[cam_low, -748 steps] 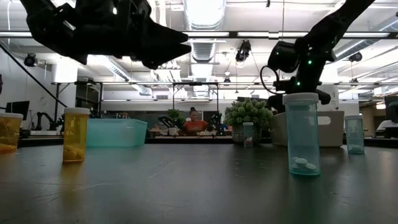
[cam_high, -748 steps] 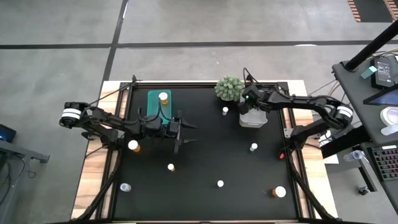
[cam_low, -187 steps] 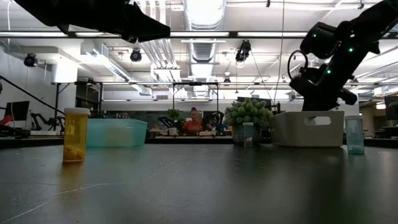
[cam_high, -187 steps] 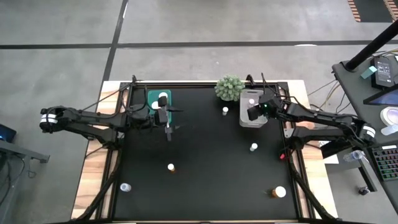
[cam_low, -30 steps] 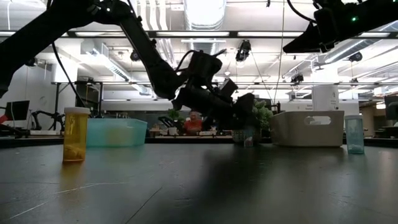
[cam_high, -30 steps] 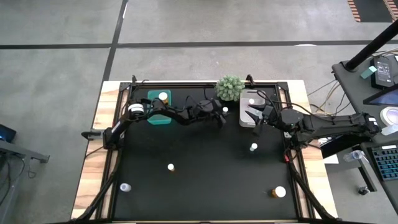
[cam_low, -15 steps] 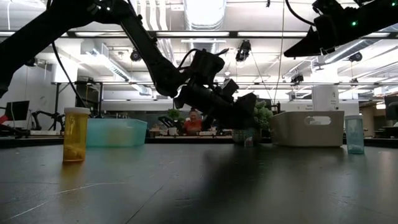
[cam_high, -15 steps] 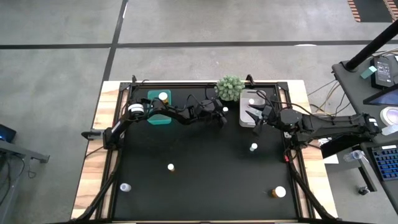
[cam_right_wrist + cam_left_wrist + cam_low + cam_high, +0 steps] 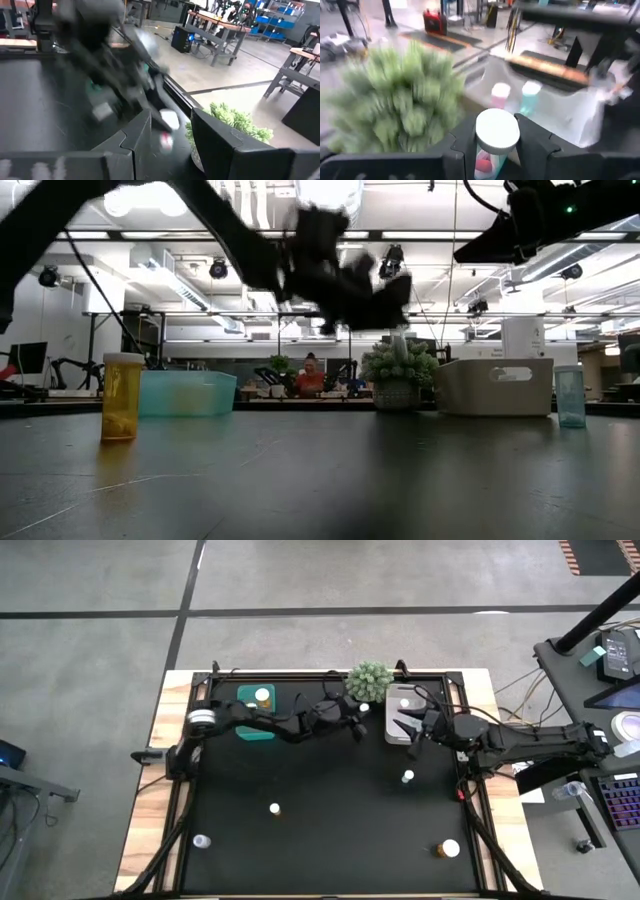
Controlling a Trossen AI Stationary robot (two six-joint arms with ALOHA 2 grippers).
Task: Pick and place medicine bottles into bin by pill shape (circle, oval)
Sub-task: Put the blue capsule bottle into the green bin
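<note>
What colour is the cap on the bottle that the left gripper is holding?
White: the cap shows best in the left wrist view, between the left gripper fingers.

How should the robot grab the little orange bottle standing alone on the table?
Come straight down from above and pinch the orange bottle on its round sides, just under the white cap. It stands upright, with bare table all around, so both fingers should fit.

The small clear white-capped bottle [image 9: 496, 145], which stood on the black surface [image 9: 320, 790] below the spiky green plant ball [image 9: 369, 681] in the upper middle of the high view, has been lifted clear. It is now clamped between the fingers [image 9: 532, 145] of the left gripper [image 9: 352, 717], raised higher in the low view.
</note>
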